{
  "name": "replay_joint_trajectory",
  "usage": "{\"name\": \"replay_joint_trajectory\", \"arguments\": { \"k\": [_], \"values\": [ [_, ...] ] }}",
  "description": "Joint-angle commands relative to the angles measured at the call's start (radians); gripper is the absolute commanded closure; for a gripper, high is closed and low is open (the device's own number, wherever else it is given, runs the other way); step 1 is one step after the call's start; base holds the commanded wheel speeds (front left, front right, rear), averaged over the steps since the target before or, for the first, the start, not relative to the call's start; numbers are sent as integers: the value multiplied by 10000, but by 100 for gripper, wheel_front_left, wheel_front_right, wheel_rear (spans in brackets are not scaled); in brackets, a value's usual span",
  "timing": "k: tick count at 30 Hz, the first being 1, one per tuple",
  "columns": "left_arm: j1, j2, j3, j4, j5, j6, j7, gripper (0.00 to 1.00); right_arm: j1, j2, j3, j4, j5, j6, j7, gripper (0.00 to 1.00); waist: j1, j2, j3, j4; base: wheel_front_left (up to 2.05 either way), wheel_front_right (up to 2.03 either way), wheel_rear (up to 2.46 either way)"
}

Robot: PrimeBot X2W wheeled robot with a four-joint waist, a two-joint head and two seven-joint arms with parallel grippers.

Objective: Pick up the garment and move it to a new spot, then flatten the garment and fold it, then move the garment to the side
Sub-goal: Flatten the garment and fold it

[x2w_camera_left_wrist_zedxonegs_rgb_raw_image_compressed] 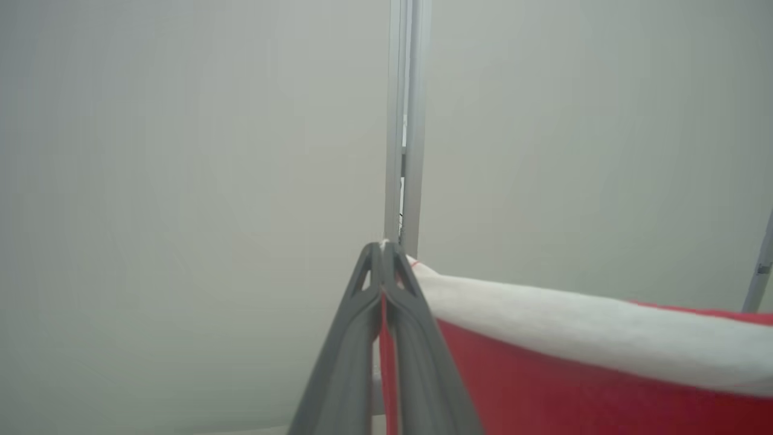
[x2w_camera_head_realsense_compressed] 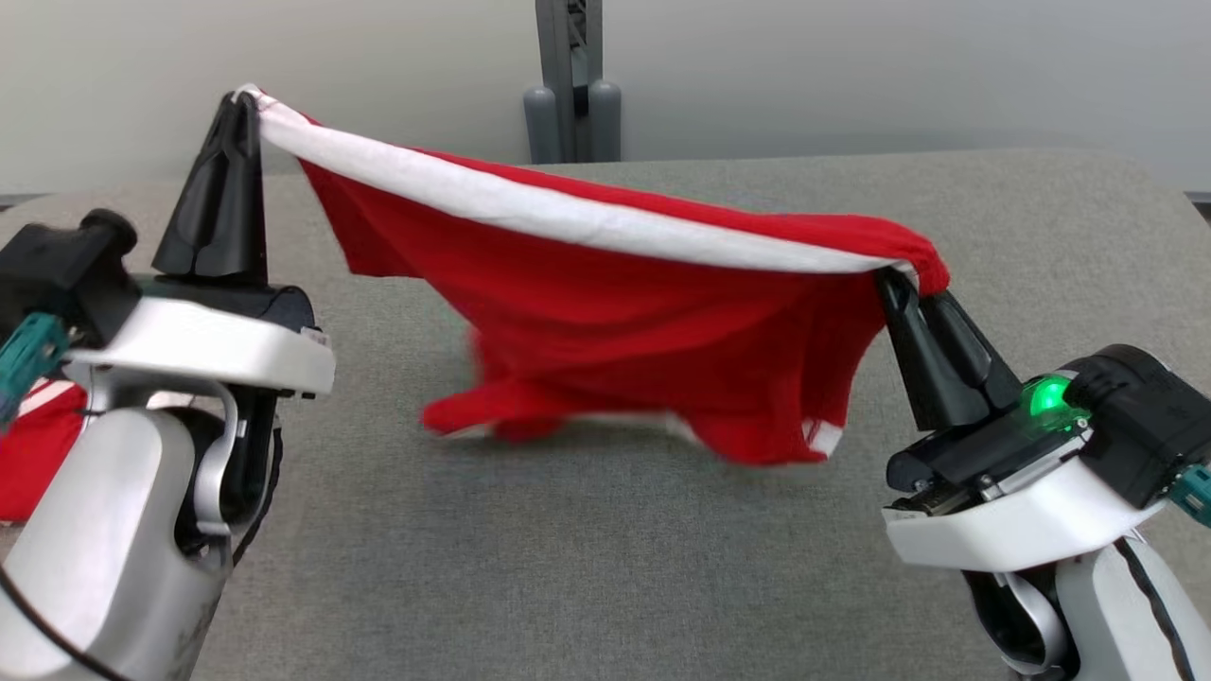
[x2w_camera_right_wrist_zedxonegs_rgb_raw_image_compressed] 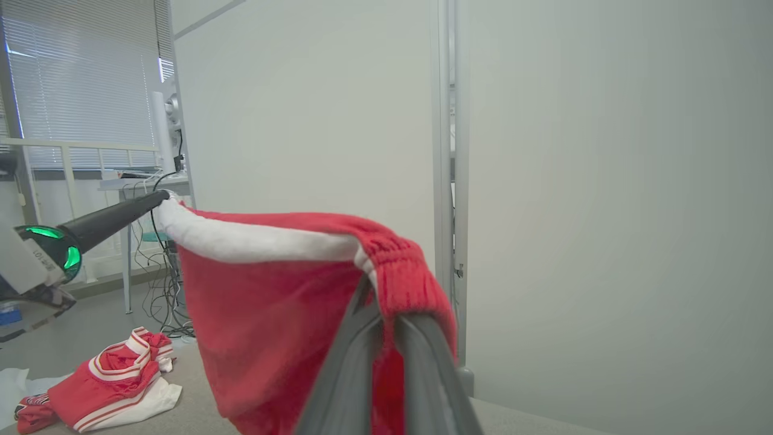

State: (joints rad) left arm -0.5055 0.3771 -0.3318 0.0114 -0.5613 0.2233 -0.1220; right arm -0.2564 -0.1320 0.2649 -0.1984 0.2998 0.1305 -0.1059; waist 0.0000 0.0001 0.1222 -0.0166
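The garment is a red cloth with a white band along its top edge, stretched in the air between my two grippers above the grey table. My left gripper is shut on the garment's left corner, held high. My right gripper is shut on its right corner, lower down, where the red elastic edge bunches. The lower hem hangs just above the table and looks blurred. In the left wrist view my left gripper pinches the white band of the garment. In the right wrist view my right gripper grips the garment.
More red and white clothes lie heaped at the table's left end, partly behind my left arm. A grey post stands behind the table's far edge against a pale wall. The table's corners are rounded.
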Motion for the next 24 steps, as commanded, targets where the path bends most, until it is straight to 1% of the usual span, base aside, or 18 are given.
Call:
{"name": "replay_joint_trajectory", "arguments": {
  "k": [1, 2, 5, 8, 10, 14, 17, 19, 22, 24],
  "values": [
    [364, 183, 90, -821, 166, 332, 125, 100, 47, -61, -102, -217, 7, 6, 109, 100, 0, -1, -218, 89, 0, 0, 0],
    [364, 183, 90, -821, 166, 332, 125, 100, 47, -61, -102, -217, 7, 6, 109, 100, 0, -1, -218, 89, 0, 0, 0],
    [755, 400, 168, -2160, 405, 818, 411, 100, 158, -44, -214, -512, 18, 6, 228, 100, 0, -1, -326, 130, 0, 0, 0],
    [1081, 573, 189, -3059, 586, 1154, 701, 100, 230, -3, -275, -723, 2, 6, 337, 100, 0, -1, -342, 135, 0, 0, 0],
    [1219, 672, 208, -3459, 638, 1314, 854, 100, 302, 19, -312, -775, -24, 6, 434, 100, 0, -1, -348, 120, 0, 0, 0],
    [1347, 735, 230, -3874, 679, 1458, 1001, 100, 307, 59, -349, -864, -60, 6, 485, 100, 0, -1, -260, 69, 0, 0, 0],
    [1253, 677, 223, -3949, 577, 1468, 1073, 100, 108, 98, -341, -792, -15, 6, 514, 100, 0, -1, -131, -5, 0, 0, 0],
    [1053, 668, 175, -3891, 525, 1362, 1104, 100, -112, 94, -370, -609, 50, 6, 512, 100, 0, -1, -8, -68, 0, 0, 0],
    [609, 621, 103, -3584, 375, 1096, 1158, 100, -670, 21, -439, -192, 115, 6, 417, 100, 0, -1, 247, -156, 0, 0, 0],
    [101, 674, 70, -3195, 305, 795, 1176, 100, -1284, -84, -271, 185, 170, 6, 318, 100, 0, -1, 457, -232, 0, 0, 0]
  ]
}}
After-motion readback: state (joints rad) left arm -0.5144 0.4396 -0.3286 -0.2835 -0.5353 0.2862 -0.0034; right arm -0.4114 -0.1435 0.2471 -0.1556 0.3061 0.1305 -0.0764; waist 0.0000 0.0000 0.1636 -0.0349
